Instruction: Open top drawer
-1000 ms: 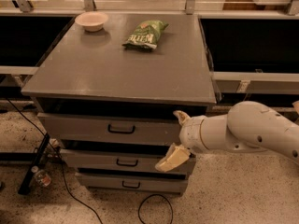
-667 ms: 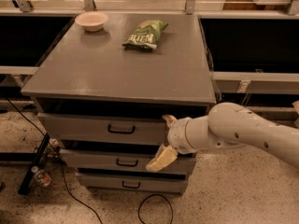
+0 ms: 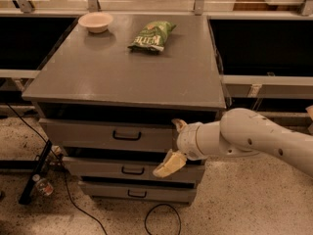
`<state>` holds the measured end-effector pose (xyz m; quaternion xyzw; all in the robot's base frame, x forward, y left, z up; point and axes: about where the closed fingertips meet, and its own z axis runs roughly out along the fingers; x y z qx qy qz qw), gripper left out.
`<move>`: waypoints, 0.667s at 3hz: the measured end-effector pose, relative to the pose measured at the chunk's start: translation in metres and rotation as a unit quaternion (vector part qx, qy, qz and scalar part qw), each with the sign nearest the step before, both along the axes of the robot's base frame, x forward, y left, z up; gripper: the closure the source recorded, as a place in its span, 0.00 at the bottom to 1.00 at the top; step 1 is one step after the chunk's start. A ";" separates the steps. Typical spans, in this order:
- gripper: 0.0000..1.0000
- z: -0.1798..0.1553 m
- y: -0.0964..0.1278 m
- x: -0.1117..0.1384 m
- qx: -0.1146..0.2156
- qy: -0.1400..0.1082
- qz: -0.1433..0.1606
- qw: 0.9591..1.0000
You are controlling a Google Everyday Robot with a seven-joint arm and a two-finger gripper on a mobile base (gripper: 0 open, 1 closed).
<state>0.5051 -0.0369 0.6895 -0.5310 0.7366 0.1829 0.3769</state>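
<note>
Directly under the grey tabletop (image 3: 122,72) sits the top drawer (image 3: 83,132), the uppermost of three stacked in the cabinet. Its front is a flat, grey painted board, a little scuffed, with a small black bar handle (image 3: 126,135) at the centre. A dark strip of shadow runs between the upper edge of the front and the overhanging tabletop. How far out the drawer stands cannot be judged from this angle, and its inside is not visible.

The hand (image 3: 173,145) is at the right end of the drawer front, well to the right of the handle and not touching it. Its two pale fingers are spread wide, with nothing between them. One fingertip (image 3: 178,124) is up near the top edge of the front, and the other hangs lower, over the front of the middle drawer (image 3: 98,166). The hand covers the right end of the front, so whether it touches the board cannot be told.

The white arm (image 3: 264,136) comes in from the right and is cut off by the frame edge. Below lies the bottom drawer (image 3: 107,190). On the tabletop, towards the back, stand a pale bowl (image 3: 96,21) and a green snack bag (image 3: 152,35). A bottle (image 3: 42,185) and a black cable (image 3: 161,218) lie on the speckled floor (image 3: 244,204).
</note>
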 end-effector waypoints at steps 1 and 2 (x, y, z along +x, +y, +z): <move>0.00 0.008 0.002 0.033 0.028 -0.016 -0.011 0.999; 0.00 0.007 0.003 0.032 0.024 -0.017 -0.008 1.000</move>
